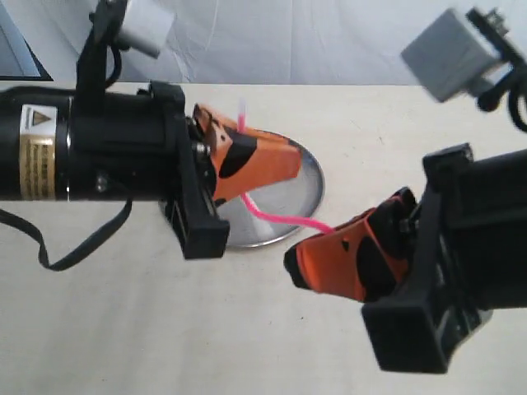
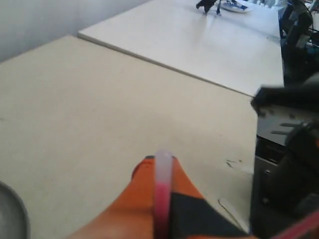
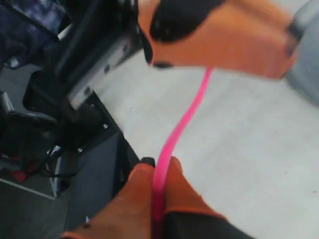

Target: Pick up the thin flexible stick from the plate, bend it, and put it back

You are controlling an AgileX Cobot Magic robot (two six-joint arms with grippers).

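The thin pink stick (image 1: 276,217) hangs in a curve above the silver plate (image 1: 306,191), held at both ends. My left gripper (image 1: 247,160) is shut on one end, whose pale whitish tip (image 1: 242,107) pokes out past the orange fingers. In the left wrist view the stick (image 2: 162,191) lies pinched between the fingers of the left gripper (image 2: 162,174). My right gripper (image 1: 323,240) is shut on the other end, to the right of the plate. In the right wrist view the stick (image 3: 182,119) runs from the right gripper (image 3: 158,172) up to the left gripper's orange fingers (image 3: 219,32).
The cream table (image 1: 115,329) carries the plate. The left arm's black body (image 1: 90,148) covers the plate's left side. A loose black cable (image 1: 74,247) hangs from the left arm. A grey camera housing (image 1: 453,53) hangs at the upper right.
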